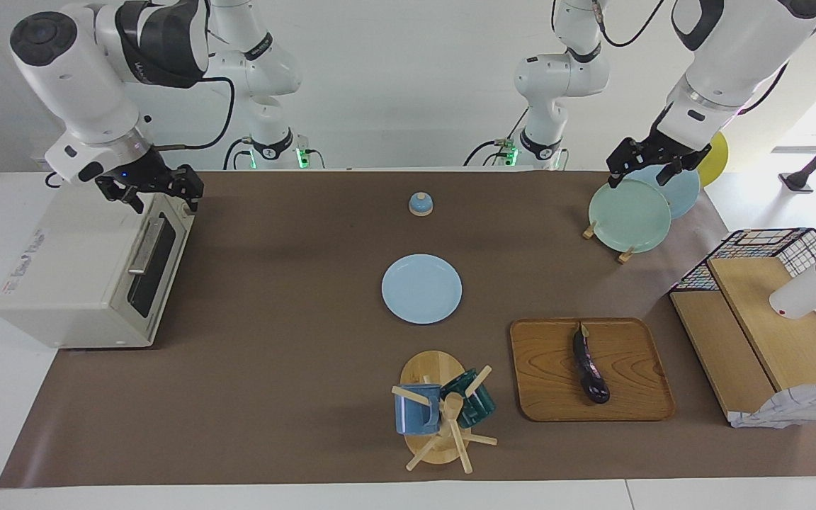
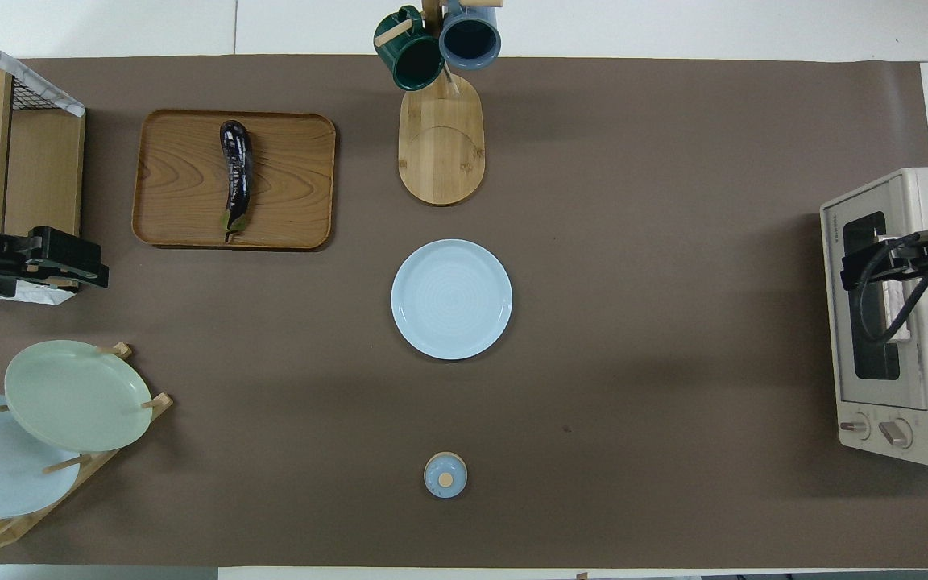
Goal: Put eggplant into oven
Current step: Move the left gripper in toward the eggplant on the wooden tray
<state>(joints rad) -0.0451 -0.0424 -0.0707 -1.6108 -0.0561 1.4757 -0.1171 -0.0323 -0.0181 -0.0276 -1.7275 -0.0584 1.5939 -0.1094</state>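
Two grippers are seen up in the air: the right gripper (image 1: pixel 156 190) over the boxy cream-white toaster oven (image 1: pixel 75 283) near its metal bar handle (image 1: pixel 146 246), the left gripper (image 1: pixel 652 164) between the plate (image 1: pixel 629 215) rack and the wooden tray; whether either pair of fingers is apart or together cannot be told. The slender glossy dark purple eggplant (image 1: pixel 589 365) is lying on the brown wooden tray (image 1: pixel 635 386) at the left arm's end of the table, well apart from the oven, whose dark glass door looks closed. A risk is judged: the slick, rounded eggplant could be squeezed out of a grip or dropped in the long carry, and it would be blocked if the door is not opened first.
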